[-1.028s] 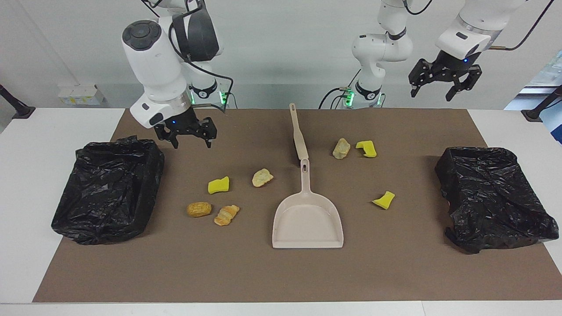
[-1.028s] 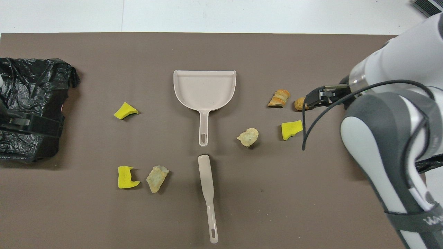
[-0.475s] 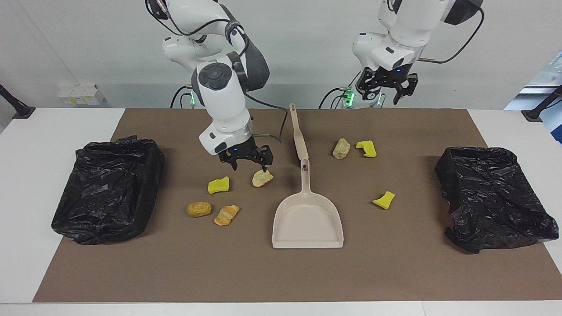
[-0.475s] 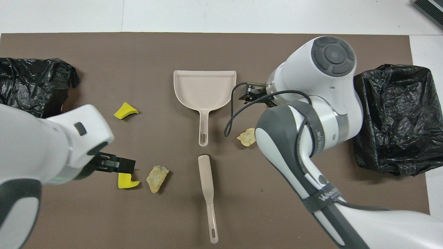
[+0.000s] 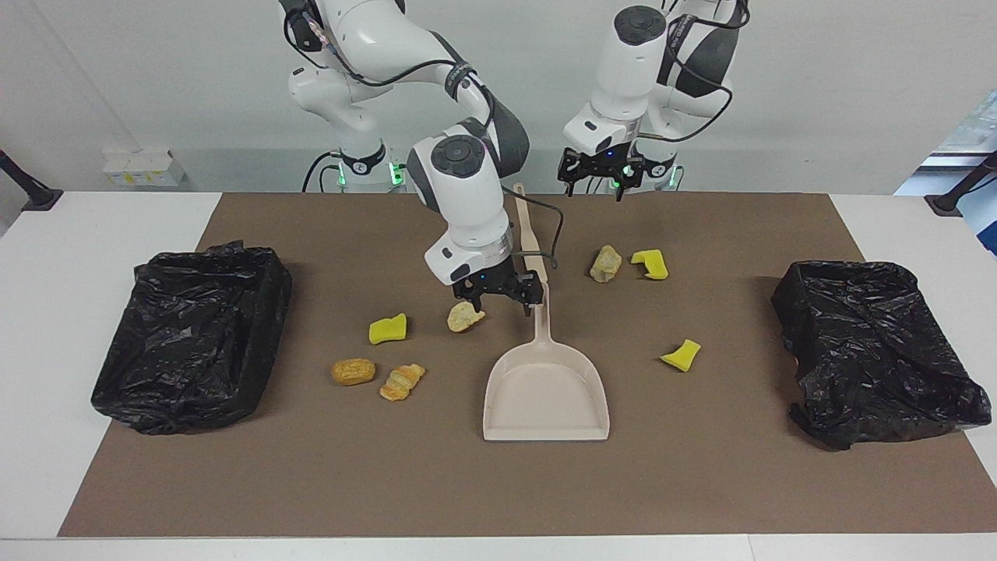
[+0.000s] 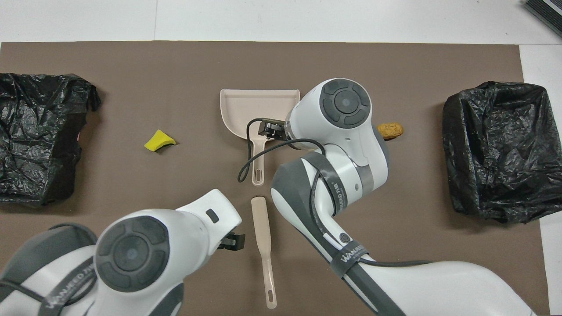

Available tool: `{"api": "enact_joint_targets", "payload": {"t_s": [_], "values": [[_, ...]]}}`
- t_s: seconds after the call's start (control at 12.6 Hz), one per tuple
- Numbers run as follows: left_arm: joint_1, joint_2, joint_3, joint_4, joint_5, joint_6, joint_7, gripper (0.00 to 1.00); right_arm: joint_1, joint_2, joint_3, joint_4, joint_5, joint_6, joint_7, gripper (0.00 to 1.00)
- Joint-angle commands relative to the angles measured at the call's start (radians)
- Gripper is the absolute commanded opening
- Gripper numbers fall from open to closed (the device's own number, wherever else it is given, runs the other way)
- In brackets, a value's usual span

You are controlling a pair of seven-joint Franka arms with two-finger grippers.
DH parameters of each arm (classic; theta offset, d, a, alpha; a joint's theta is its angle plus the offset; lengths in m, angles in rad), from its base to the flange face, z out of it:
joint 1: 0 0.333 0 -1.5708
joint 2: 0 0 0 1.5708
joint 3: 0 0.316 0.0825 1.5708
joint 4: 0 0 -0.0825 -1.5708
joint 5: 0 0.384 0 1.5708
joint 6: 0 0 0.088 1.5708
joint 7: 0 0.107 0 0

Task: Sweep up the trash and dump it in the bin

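The worktop [image 5: 140, 483] is white and carries a big brown mat [image 5: 701, 483]; near each short edge of the mat lies a bin lined with a black bag, one at the right arm's end [image 5: 191, 335] and one at the left arm's end [image 5: 876, 351]. In the middle of the mat rests the beige dustpan [image 5: 545, 393], its handle pointing toward the robots, and the beige scraper [image 5: 528, 230] lies in line with it, closer to the robots' edge. The right gripper [image 5: 498, 290] is still high near the dustpan handle with its jaws apart and nothing between them. The left gripper [image 5: 600, 173] hangs to the left of the scraper, jaws also apart and empty. The trash is not yet swept: four bits lie toward the right arm's end, a pastry piece [image 5: 465, 315], a yellow sponge chunk [image 5: 388, 329], a croissant piece [image 5: 402, 382] and a round bun [image 5: 353, 371]; three lie toward the left arm's end, a pale bread piece [image 5: 605, 263] and two sponge chunks [image 5: 649, 264] [image 5: 681, 354]. I think the step now is taking both tools. To do it well, each gripper should come down centred on its handle and close firmly, without pushing the pastry piece just beside the right one. On both arms a strap reads "WANJEED"; the rest is not readable.
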Motion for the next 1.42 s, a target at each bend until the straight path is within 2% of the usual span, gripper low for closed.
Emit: {"api": "enact_joint_targets", "payload": {"t_s": [0.0, 0.16, 0.32, 0.47, 0.63, 0.71, 0.87, 1.11, 1.27, 1.34], "values": [[-0.106, -0.040, 0.019, -0.138, -0.004, 0.141, -0.112, 1.00, -0.004, -0.029, 0.007, -0.116, 0.028, 0.113, 0.008, 1.00], [-0.184, 0.018, 0.019, -0.198, -0.004, 0.260, -0.206, 1.00, 0.001, -0.027, 0.008, -0.114, 0.028, 0.131, 0.014, 1.00], [-0.220, 0.059, 0.019, -0.239, -0.004, 0.365, -0.284, 1.00, -0.004, -0.024, 0.022, -0.106, 0.044, 0.112, 0.000, 1.00], [-0.265, 0.115, 0.019, -0.244, -0.004, 0.406, -0.355, 1.00, 0.013, 0.025, 0.024, -0.044, 0.006, 0.017, -0.039, 1.00], [-0.298, 0.142, 0.019, -0.247, -0.004, 0.433, -0.403, 1.00, 0.045, 0.082, 0.024, 0.068, -0.079, -0.121, -0.040, 1.00], [-0.306, 0.147, 0.019, -0.259, -0.004, 0.434, -0.404, 1.00, 0.048, 0.093, 0.024, 0.094, -0.093, -0.154, -0.040, 0.99], [-0.306, 0.145, 0.019, -0.265, -0.004, 0.430, -0.406, 0.84, 0.074, 0.111, 0.018, 0.099, -0.096, -0.149, -0.038, 0.94], [-0.297, 0.145, 0.019, -0.265, -0.004, 0.417, -0.400, 0.38, 0.090, 0.125, 0.021, 0.099, -0.099, -0.123, -0.034, 0.81], [-0.295, 0.144, 0.019, -0.265, -0.004, 0.410, -0.393, 0.23, 0.102, 0.140, 0.019, 0.099, -0.100, -0.099, -0.027, 0.76], [-0.292, 0.144, 0.019, -0.264, -0.004, 0.382, -0.390, 0.08, 0.129, 0.157, 0.012, 0.101, -0.102, -0.087, -0.027, 0.73]]}}
